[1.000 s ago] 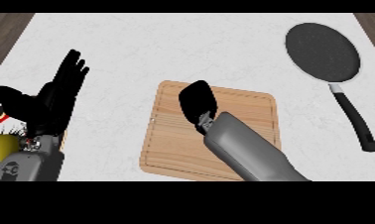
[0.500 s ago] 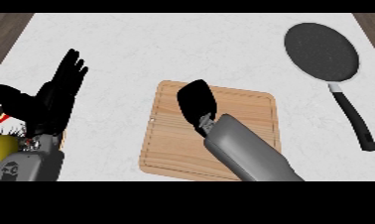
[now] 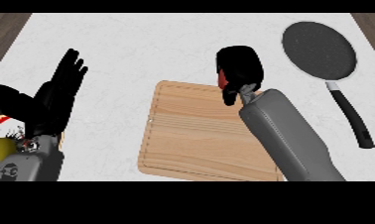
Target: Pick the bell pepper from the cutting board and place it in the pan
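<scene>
My right hand (image 3: pixel 240 67) is curled round a red bell pepper (image 3: pixel 222 78), of which only a sliver shows at the hand's left side. It hangs over the far right corner of the wooden cutting board (image 3: pixel 198 134). The black pan (image 3: pixel 319 49) lies at the far right, its handle pointing toward me, a short gap away from the hand. My left hand (image 3: pixel 60 91) rests open at the left edge, fingers up.
The white marbled counter (image 3: pixel 147 44) stretches around the board. A small yellow and red object (image 3: pixel 6 141) peeks out at the left edge behind the left forearm. Dark wood shows at the counter's far corners.
My right hand has risen off the board's middle and moved up and right toward the pan, carrying the pepper. The left hand has stayed put.
</scene>
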`<action>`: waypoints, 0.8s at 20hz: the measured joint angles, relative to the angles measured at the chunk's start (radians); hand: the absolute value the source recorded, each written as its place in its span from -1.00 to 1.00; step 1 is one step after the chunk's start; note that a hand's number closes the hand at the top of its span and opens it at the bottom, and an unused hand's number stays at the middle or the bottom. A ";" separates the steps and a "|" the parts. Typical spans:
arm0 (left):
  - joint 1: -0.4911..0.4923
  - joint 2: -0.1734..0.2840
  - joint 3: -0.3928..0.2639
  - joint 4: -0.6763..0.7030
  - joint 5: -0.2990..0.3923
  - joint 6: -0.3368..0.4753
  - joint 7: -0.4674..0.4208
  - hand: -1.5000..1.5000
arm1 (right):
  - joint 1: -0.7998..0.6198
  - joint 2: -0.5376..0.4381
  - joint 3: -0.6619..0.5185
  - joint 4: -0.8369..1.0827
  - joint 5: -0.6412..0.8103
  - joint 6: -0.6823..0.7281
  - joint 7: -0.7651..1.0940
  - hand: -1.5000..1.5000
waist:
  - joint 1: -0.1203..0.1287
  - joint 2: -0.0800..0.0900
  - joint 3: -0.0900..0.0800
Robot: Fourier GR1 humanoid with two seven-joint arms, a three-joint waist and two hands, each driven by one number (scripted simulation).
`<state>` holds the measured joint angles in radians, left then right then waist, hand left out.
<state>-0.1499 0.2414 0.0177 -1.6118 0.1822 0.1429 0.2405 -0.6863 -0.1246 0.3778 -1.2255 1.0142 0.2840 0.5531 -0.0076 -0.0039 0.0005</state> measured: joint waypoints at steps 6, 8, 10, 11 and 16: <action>0.016 0.002 0.013 0.010 0.000 -0.013 -0.020 0.00 | -0.063 -0.079 -0.036 -0.180 0.079 -0.018 0.055 1.00 | -0.002 -0.002 -0.001; 0.012 0.002 0.016 0.015 -0.002 -0.015 -0.019 0.00 | -0.071 -0.086 -0.043 -0.261 0.093 0.022 0.088 1.00 | -0.002 -0.002 -0.001; 0.012 0.005 0.022 0.014 -0.001 -0.023 -0.018 0.00 | -0.097 -0.094 -0.079 -0.289 0.096 0.047 0.099 1.00 | 0.002 0.000 -0.001; 0.006 0.000 0.018 0.015 -0.007 -0.021 -0.018 0.00 | -0.118 -0.100 -0.102 -0.287 0.093 0.055 0.097 1.00 | 0.004 0.000 -0.001; -0.002 -0.013 0.016 0.004 -0.014 -0.019 -0.004 0.00 | -0.104 -0.140 -0.205 -0.313 0.088 0.026 0.075 1.00 | 0.007 0.002 -0.001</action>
<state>-0.1515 0.2280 0.0339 -1.6082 0.1681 0.1237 0.2364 -0.7907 -0.2646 0.1732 -1.5383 1.1023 0.3095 0.6282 -0.0006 -0.0018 -0.0002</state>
